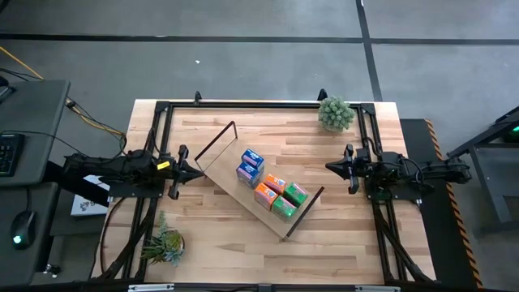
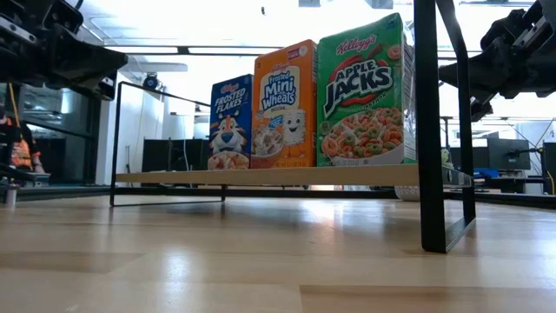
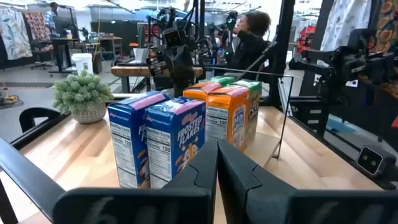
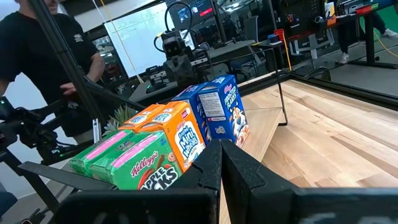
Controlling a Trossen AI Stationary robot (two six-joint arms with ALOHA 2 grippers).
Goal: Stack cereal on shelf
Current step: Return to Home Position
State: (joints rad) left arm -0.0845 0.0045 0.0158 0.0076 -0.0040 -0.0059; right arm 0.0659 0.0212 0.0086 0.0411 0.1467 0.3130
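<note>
The shelf (image 1: 237,193), a long light-wood board with black wire frame ends, lies diagonally at the table's middle. On it stand the cereal boxes: two blue (image 1: 250,165), two orange (image 1: 270,190), two green (image 1: 290,199), upright in pairs. In the low view they show as blue (image 2: 231,122), orange (image 2: 284,104) and green (image 2: 362,91). My left gripper (image 1: 180,170) is shut at the table's left, apart from the shelf. My right gripper (image 1: 349,169) is shut at the right, apart from it too.
A potted green plant (image 1: 335,113) stands at the far right corner, another (image 1: 164,243) at the near left. A black frame (image 1: 259,103) runs along the table's edges. A person (image 4: 50,56) shows beyond the table.
</note>
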